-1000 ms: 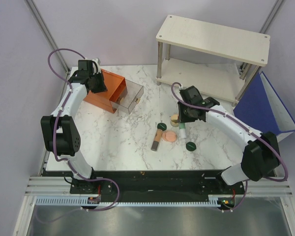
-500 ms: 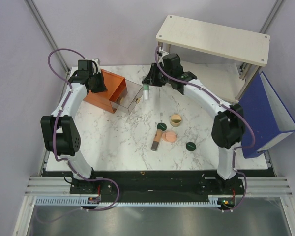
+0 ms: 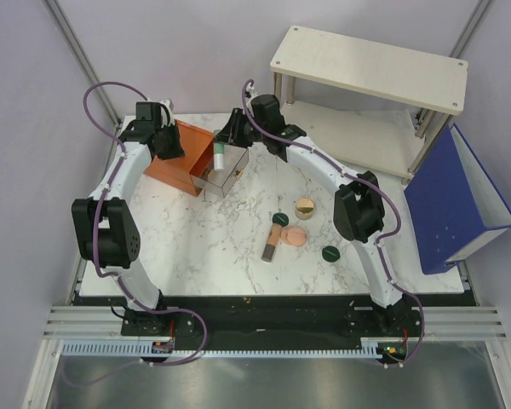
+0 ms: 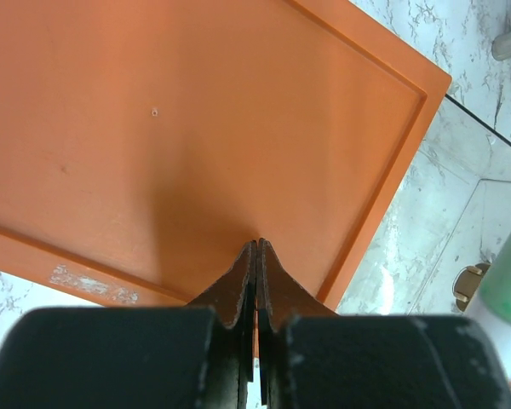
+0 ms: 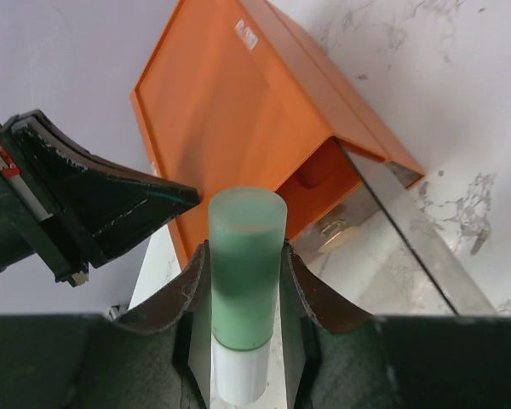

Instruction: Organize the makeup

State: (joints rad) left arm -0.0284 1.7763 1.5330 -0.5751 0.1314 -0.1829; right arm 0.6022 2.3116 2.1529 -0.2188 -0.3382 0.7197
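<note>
Orange plastic box (image 3: 192,166) sitting back-left on white marble tabletop (image 3: 213,247), its clear drawer (image 3: 236,170) sticking out. Pale wooden two-tier shelf (image 3: 370,66) standing back-right, blue binder (image 3: 451,200) sitting tilted beside it.

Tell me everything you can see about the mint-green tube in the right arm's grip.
The mint-green tube is a cylinder, matte plastic by the look, with a flat round green end and a white section at the other end. The right pincer clamps it across the green part, one finger on each side. It hangs over the clear drawer pulled out of the orange box; nothing else visibly touches it.
</note>
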